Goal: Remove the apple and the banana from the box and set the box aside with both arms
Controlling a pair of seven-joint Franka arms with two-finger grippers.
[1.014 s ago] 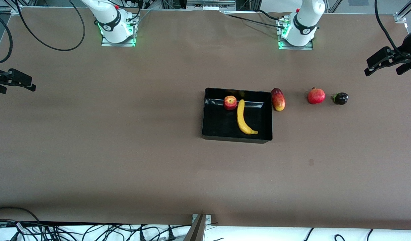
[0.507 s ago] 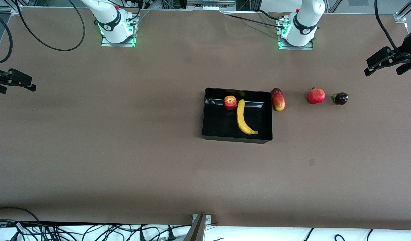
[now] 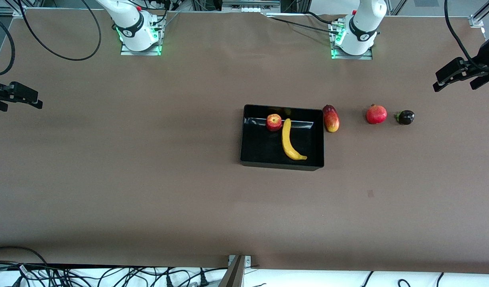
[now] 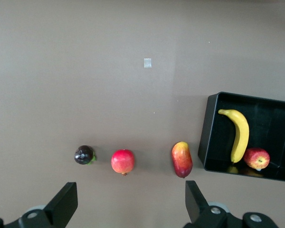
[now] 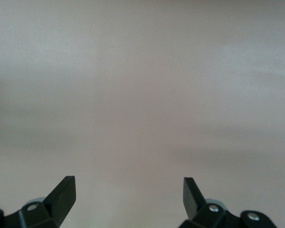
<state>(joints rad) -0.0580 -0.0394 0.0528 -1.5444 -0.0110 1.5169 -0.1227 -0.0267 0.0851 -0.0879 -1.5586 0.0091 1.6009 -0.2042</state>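
Note:
The box (image 3: 264, 149), a shallow glossy black tray, lies mid-table toward the left arm's end. In it sit a small red apple (image 3: 273, 122) and a long yellow banana (image 3: 289, 141), touching each other. The left wrist view also shows the box (image 4: 275, 123), banana (image 4: 239, 133) and apple (image 4: 257, 158). My left gripper (image 3: 453, 87) hangs open and empty over the table's left-arm end, well away from the box; its fingers (image 4: 129, 190) stand wide apart. My right gripper (image 3: 24, 107) is open and empty over bare table at the right arm's end, seen open (image 5: 129, 185) in its wrist view.
A red-yellow mango (image 3: 331, 118) lies right beside the box wall. In a row with it, toward the left arm's end, sit a round red pomegranate (image 3: 376, 114) and a small dark purple fruit (image 3: 405, 117). Cables hang off the table's front edge.

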